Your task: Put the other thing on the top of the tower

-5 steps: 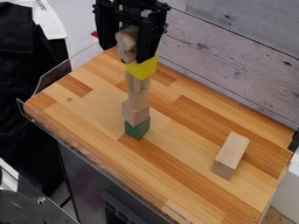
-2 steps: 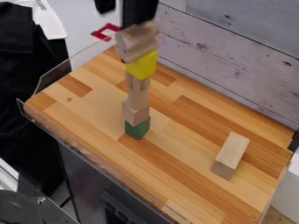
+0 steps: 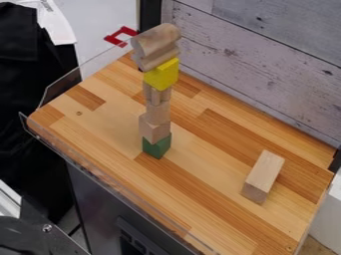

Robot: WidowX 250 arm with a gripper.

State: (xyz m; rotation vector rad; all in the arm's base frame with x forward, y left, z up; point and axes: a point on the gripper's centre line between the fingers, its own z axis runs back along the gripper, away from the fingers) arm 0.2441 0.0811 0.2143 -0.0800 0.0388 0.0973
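from my end, the stacking looked finished. the tower stood up on its own from the desk, a little left of the middle, with the green block at its foot. plain wooden pieces rose from there toward twelve o'clock, the yellow block sat above them, and over that lay a pale stepped piece with a rounded wooden piece as the highest of all. those two slanted up toward two o'clock in my view, and i could not tell whether they sat truly level.

the loose oblong block lay on its long side at roughly four o'clock from the tower's foot, well apart from it, its far end pointing to about one o'clock. i took the rounded piece on top to be the other thing, so by my reckoning the stack was done and this one block was to stay where it lay. i could not tell whether the hand was spread or pressed together.
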